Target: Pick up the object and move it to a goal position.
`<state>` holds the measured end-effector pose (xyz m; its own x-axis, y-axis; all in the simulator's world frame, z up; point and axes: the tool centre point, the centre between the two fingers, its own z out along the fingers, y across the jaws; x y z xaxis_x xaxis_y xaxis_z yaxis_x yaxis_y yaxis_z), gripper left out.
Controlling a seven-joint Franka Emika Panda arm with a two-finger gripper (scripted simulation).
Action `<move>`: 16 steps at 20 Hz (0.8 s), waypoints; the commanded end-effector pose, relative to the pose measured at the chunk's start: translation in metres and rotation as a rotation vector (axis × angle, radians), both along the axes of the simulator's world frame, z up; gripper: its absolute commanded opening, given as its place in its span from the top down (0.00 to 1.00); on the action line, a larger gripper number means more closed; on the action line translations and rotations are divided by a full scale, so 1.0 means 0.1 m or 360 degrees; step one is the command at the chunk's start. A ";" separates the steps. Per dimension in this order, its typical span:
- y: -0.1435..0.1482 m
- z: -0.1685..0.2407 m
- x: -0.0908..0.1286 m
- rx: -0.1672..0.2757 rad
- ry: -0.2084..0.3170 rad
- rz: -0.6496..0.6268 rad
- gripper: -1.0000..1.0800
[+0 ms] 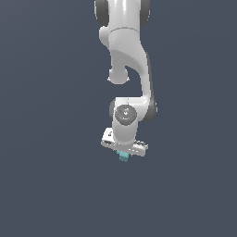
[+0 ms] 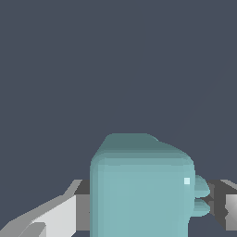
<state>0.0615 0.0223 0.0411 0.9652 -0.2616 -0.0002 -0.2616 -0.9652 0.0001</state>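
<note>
From where I sit, a good deal is hard to read: in the exterior view the arm (image 1: 132, 60) runs out of the picture at its upper end, so I cannot see its base, and the fingertips of the gripper (image 1: 124, 153) are too small to separate from the hand's white body. The object (image 1: 123, 156) shows there only as a small teal speck poking out just below the hand, most of it covered by the hand itself. In the wrist view it fills the near field and is cut off at the picture's lower edge, so I never see its underside. One finger (image 2: 46, 220) appears as a pale grey wedge touching one flank of the object, and a darker pad (image 2: 227, 208) sits at the opposite flank, where two little rounded nubs stick out toward it; whether that pad actually presses on them I cannot tell, since the spot is cramped and shadowed. I see no container in either view, only a flat dark blue-grey backdrop behind everything. The object itself is a matte turquoise block with softened edges, a slightly stepped upper face, and one tiny bright square highlight near the nubbed side. The hand is spread wide around it, holding it between the two fingers.
</note>
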 end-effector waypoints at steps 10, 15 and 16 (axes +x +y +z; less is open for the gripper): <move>-0.03 0.06 -0.01 0.0000 0.0000 0.0000 1.00; -0.12 0.26 -0.05 0.0000 0.0000 0.0000 1.00; -0.15 0.31 -0.07 0.0000 0.0000 0.0000 1.00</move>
<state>0.0561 0.0112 0.0642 0.9653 -0.2611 -0.0013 -0.2611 -0.9653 0.0003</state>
